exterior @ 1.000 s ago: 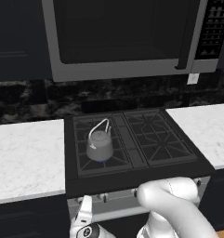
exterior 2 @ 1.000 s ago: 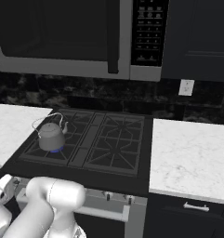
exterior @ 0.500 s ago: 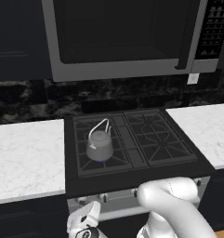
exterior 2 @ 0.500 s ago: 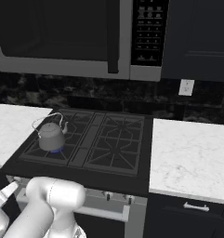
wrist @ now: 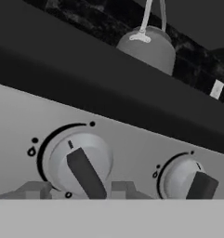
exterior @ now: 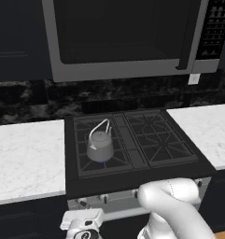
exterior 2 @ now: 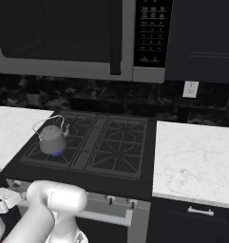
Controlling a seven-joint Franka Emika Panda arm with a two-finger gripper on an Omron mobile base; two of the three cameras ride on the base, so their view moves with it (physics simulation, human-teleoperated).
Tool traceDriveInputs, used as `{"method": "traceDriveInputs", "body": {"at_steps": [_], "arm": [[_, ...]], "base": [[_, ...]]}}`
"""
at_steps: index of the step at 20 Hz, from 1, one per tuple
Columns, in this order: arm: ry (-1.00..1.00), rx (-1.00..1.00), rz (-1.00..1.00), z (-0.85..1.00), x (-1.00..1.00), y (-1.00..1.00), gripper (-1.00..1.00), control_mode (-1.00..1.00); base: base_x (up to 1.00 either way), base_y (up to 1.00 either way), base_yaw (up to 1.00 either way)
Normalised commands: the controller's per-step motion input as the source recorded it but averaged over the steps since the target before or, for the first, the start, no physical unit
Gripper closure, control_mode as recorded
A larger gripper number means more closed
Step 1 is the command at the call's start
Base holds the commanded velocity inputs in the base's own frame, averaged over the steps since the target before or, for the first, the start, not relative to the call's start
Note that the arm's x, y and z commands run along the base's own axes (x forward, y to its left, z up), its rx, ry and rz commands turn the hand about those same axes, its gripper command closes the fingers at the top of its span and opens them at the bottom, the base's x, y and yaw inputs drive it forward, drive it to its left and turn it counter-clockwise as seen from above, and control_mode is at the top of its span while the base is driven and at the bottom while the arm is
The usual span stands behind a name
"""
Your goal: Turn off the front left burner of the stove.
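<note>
The stove [exterior: 132, 175] is a black gas cooktop with a silver front. Its front left burner [exterior: 102, 161] shows a bluish glow [exterior 2: 58, 153] under a grey kettle [exterior: 100, 146]. In the hand view a round silver knob [wrist: 62, 162] with a black bar grip sits on the stove front, its bar tilted off upright. My gripper [wrist: 78, 190] is open around this knob, with one fingertip [wrist: 32, 190] on each side of its lower part. The white hand [exterior: 82, 221] sits low against the stove's front left.
A second knob [wrist: 185, 179] lies to the right of the first one. A large microwave [exterior: 118, 37] hangs over the cooktop. White marble counters [exterior: 25, 154] flank the stove on both sides. The kettle [wrist: 148, 46] looms above the knob panel.
The hand has rolled at the stove front, from tilted to nearly level. The kettle has not moved and the blue glow stays under it.
</note>
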Motion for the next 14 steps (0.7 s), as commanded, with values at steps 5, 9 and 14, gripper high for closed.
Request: {"method": "traceDriveInputs", "body": {"at_steps": [5, 9, 14], "arm": [[-0.08, 0.40, -0.17, 0.53, 0.15, -0.23, 1.00, -1.00], [-0.05, 0.32, -0.13, 0.52, 0.44, -0.45, 1.00, -1.00], [-0.02, 0.39, -0.10, 0.42, 0.66, -0.57, 1.00, -1.00]], "base": [[0.00, 0.00, 0.00], [0.00, 0.00, 0.00], [0.00, 0.00, 0.00]]}}
